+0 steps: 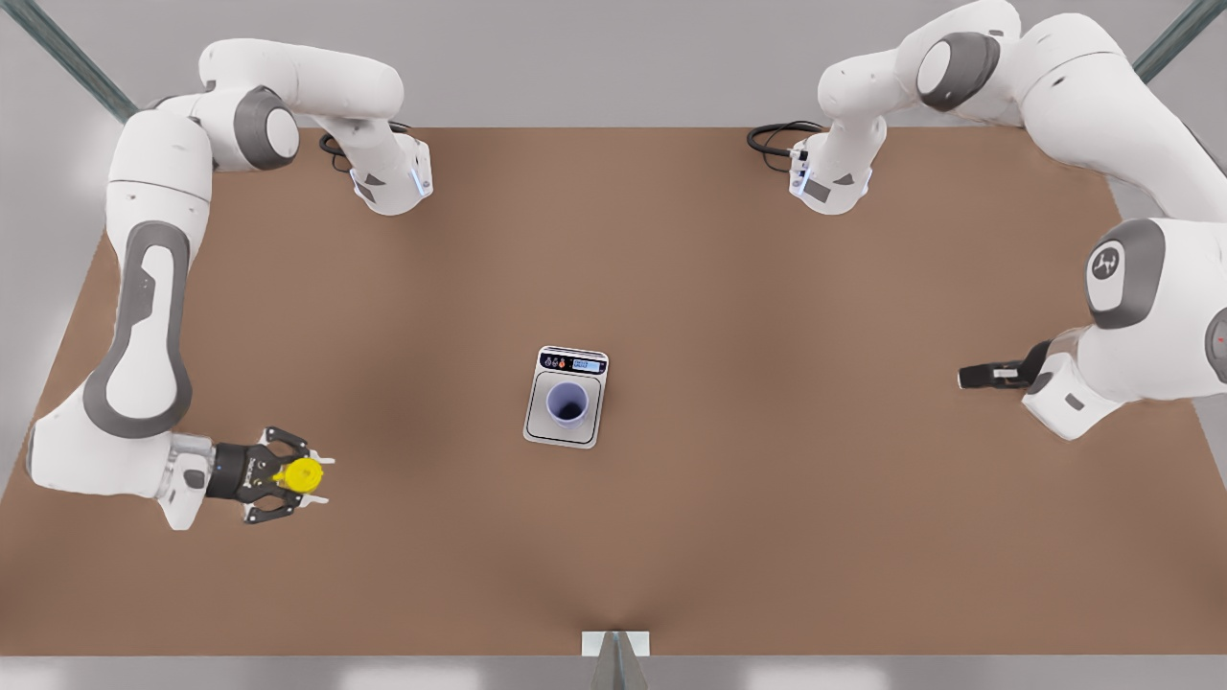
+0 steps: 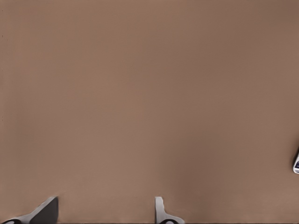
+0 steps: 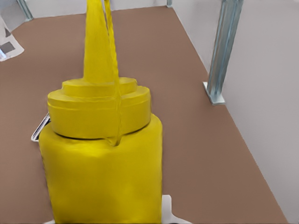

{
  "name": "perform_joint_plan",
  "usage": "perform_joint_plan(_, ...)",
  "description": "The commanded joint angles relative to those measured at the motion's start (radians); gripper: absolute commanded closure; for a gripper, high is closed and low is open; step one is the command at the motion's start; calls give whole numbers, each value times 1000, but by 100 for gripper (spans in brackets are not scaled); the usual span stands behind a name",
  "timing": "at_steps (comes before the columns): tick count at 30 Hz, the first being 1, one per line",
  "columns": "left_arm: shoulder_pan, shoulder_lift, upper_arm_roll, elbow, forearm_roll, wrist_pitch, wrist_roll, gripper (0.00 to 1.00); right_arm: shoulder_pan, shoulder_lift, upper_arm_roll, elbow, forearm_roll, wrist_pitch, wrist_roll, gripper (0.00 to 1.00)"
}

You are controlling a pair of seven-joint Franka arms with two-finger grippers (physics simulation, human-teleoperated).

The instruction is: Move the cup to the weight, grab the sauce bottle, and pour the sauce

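At the middle of the brown counter [image 1: 767, 537] sits the weight [image 1: 567, 409], a flat silver-grey scale with rounded corners and a black strip carrying a blue display along its far edge. The cup [image 1: 567, 402], a small lavender-blue tumbler with a dark inside, stands upright on the plate, narrower than it and roughly centred.

Near the front view's left edge, well apart from the scale, the right gripper [image 1: 309, 476] has its jaws clenched on the sauce bottle [image 1: 299, 474], seen there from above as a bright yellow round cap between dark fingers. The right wrist view shows the sauce bottle [image 3: 103, 177] close up: a cylindrical yellow body, a stepped collar and a thin cone nozzle rising from it, upright. Beyond it in that view the counter's edge runs beside a grey wall with a metal post [image 3: 223, 51] standing at the edge.

Toward the front view's right side the left gripper [image 1: 963, 377] hangs over bare counter, well apart from the scale. In the left wrist view its two fingertips [image 2: 160, 210] stand apart with nothing between them, jaws released, and a corner of the weight [image 2: 296, 163] peeks in at the frame's edge.

Between each gripper and the scale lies a broad stretch of open counter. A small pale bracket [image 1: 615, 644] stands at the near edge.
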Motion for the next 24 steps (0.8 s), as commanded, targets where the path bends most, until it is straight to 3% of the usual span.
perform_joint_plan(1, -6, -71, 25, -99, -13, 64, 18, 0, 29, -9, 0, -2, -20, 10, 17, 56)
perform_joint_plan(2, -36, -155, 111, -230, -63, 152, 47, 0, 63, -20, 0, -2, -36, 34, 55, 56)
perform_joint_plan(3, -131, -325, 249, -544, -145, 397, 56, 0, 131, -62, 0, -5, -92, 36, 103, 56)
perform_joint_plan(4, -159, -348, 269, -605, -145, 445, 53, 0, 174, -85, 0, -13, -125, 36, 150, 56)
perform_joint_plan(10, -165, -312, 272, -589, -146, 447, 55, 0, 433, -344, 2, -252, -383, 116, 301, 55)
perform_joint_plan(14, -167, -305, 272, -589, -146, 447, 55, 0, 559, -336, 0, -240, -550, 169, 479, 55)
perform_joint_plan(24, -167, -298, 272, -591, -146, 447, 55, 0, 575, -246, -9, -211, -727, 235, 506, 55)
